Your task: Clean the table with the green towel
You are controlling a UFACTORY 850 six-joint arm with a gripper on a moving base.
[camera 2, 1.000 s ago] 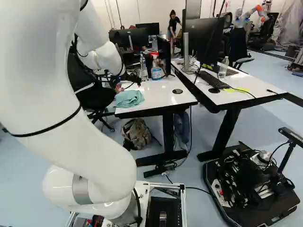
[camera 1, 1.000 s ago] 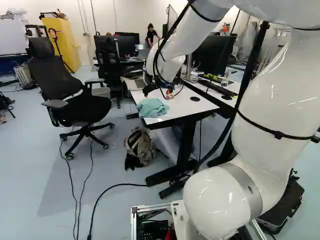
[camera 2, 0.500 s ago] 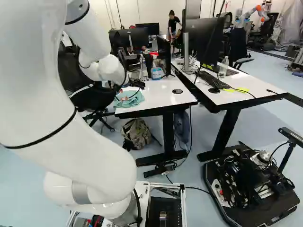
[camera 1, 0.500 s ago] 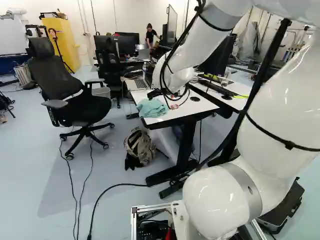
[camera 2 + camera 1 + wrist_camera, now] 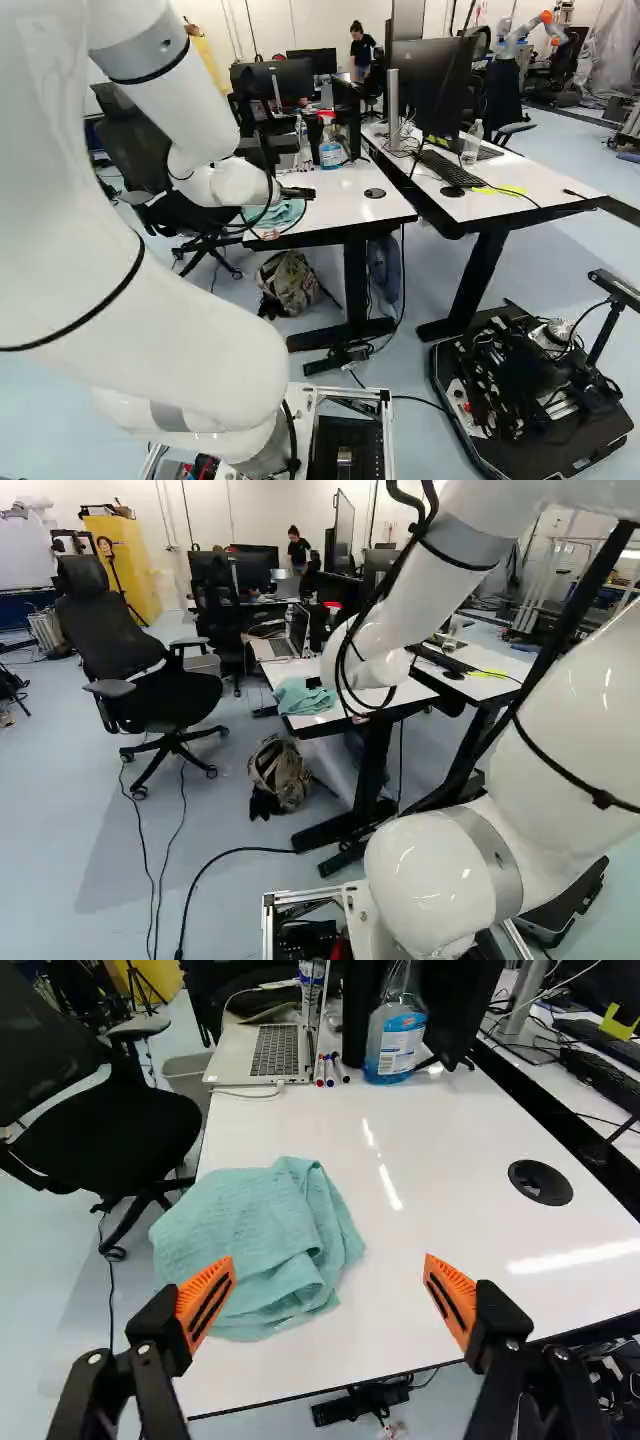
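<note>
Hand (image 5: pixel 329 1260) wide, gripping nothing; the arm (image 5: pixel 430 590) has just drawn back toward the near side of the bench (image 5: pixel 430 1180). Green towel (image 5: pixel 255 1235) ahead, crumpled, unmoved, off-centre; probably wants lining up before a grip. Beyond it, laptop (image 5: pixel 258 1052), markers (image 5: pixel 330 1070), spray bottle (image 5: pixel 396 1042).

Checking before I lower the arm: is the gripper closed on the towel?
No, the gripper stands wide open, and the towel lies bunched on the table.
</note>
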